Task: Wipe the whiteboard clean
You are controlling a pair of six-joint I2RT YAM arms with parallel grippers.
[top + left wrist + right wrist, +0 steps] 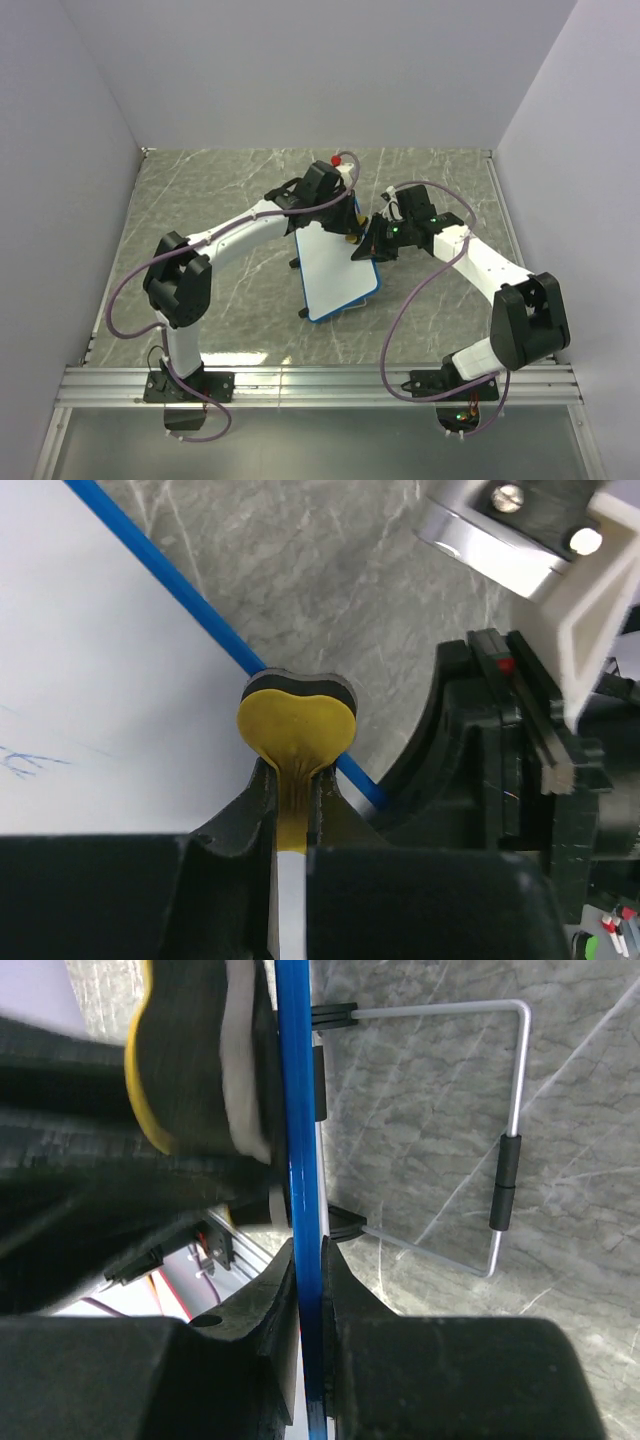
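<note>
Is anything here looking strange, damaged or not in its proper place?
Nothing looks damaged. The whiteboard stands tilted on its wire stand, and the right gripper clamps its blue edge. The left gripper holds the yellow eraser at that edge; faint blue marks remain.

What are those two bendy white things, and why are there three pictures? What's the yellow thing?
They are two robot arms bolted to a grey table. One picture looks down from above. The other two come from small cameras on each arm's wrist, so everything looks huge and close.

Between the arms stands a whiteboard with a blue frame, propped on a wire stand. The right claw pinches the board's blue edge to steady it. The left claw pinches a yellow eraser, which sits at the board's edge. Faint blue scribbles are on the board.
</note>
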